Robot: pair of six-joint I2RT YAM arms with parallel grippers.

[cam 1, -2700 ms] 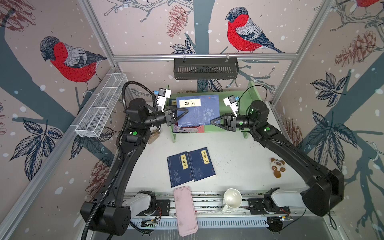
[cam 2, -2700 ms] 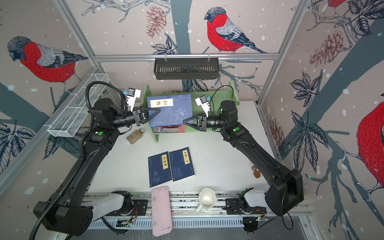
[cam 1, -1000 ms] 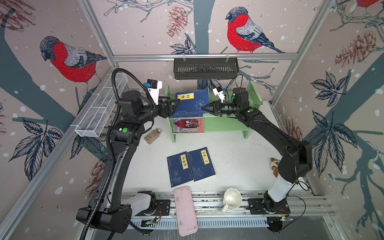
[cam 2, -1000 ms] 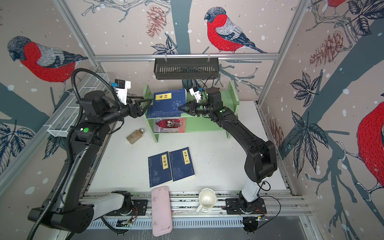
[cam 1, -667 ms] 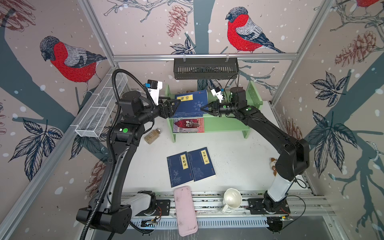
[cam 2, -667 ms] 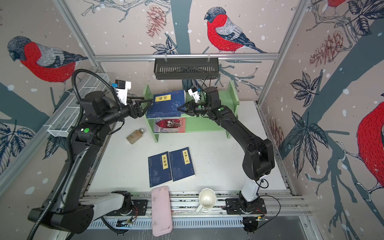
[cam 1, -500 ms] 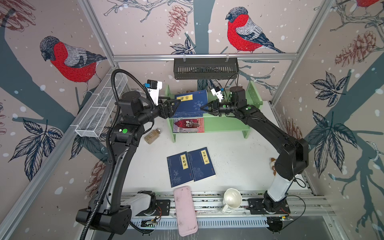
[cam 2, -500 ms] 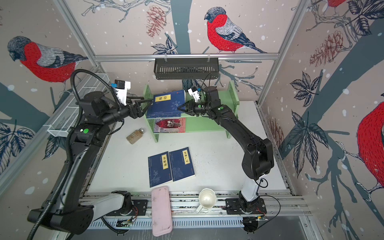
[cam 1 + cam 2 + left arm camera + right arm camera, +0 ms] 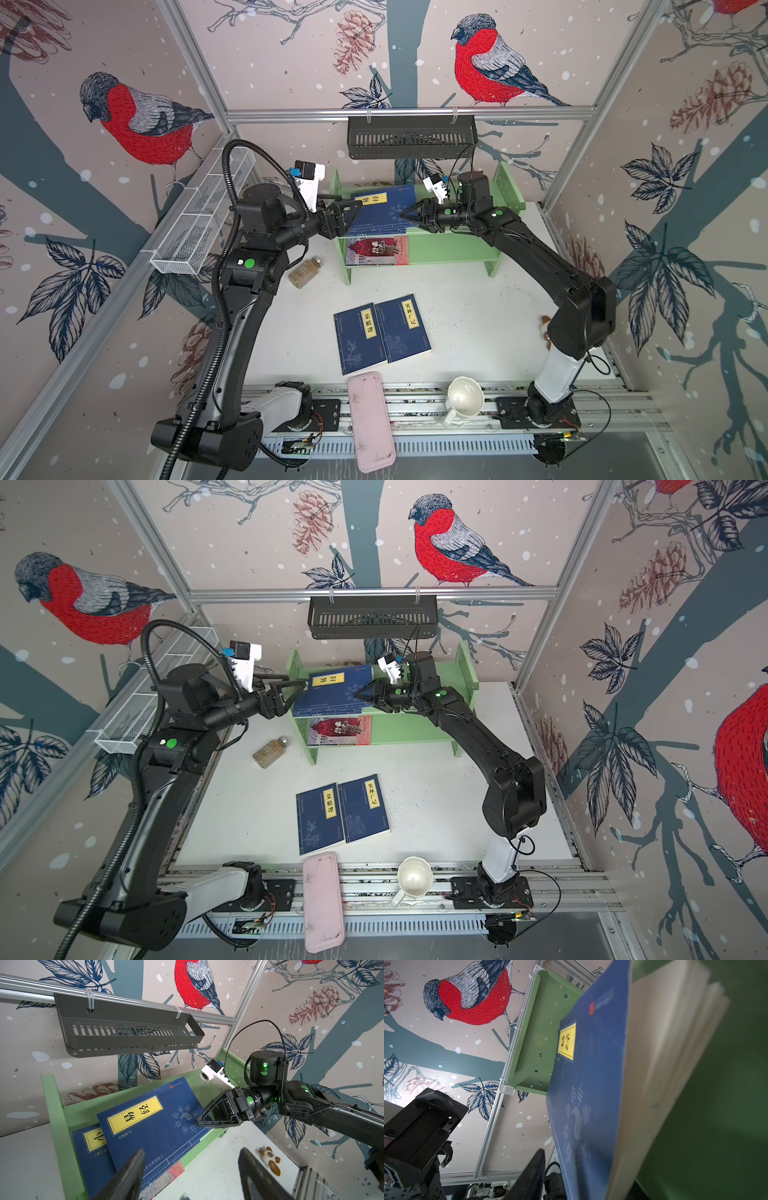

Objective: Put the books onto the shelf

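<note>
The green shelf (image 9: 449,251) stands at the tabletop's (image 9: 478,316) back edge. At its top tier's left end a navy book (image 9: 386,214) lies on a second navy book (image 9: 91,1147). The left gripper (image 9: 353,214), spread wide, hovers well above its left edge; the right gripper (image 9: 405,214), jaws parted, straddles its right edge.

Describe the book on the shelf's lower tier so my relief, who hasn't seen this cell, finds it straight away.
Look to the back wall, where a light green shelf stands below the black slotted basket. At the left end of its lower tier lies the red-and-grey book. The other books are navy with yellow labels; this one has an illustrated cover.
</note>
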